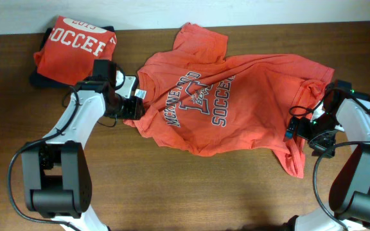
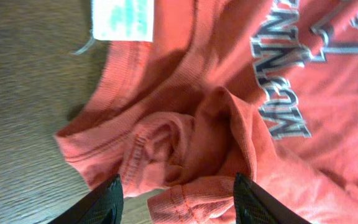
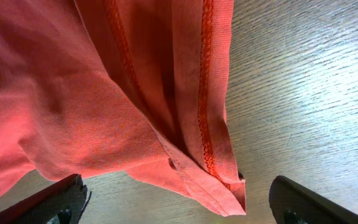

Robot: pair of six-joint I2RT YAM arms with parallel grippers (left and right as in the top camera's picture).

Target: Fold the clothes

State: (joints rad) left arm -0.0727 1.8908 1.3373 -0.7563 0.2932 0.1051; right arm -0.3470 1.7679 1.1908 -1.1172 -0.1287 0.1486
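Sprawling T-shirt (image 1: 223, 102): collar (image 2: 114, 68) beside left pincer (image 1: 133, 108), hem (image 3: 207, 124) at right pincer (image 1: 293, 130).

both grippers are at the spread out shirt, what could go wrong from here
1. The left gripper is open over a bunched wad of fabric; closing there may catch several layers and lock the wrinkle into the fold.
2. The right gripper is open around only a narrow hem corner, which could slip out or be missed.
3. The shirt lies crooked and rumpled, so a fold now would likely come out uneven.
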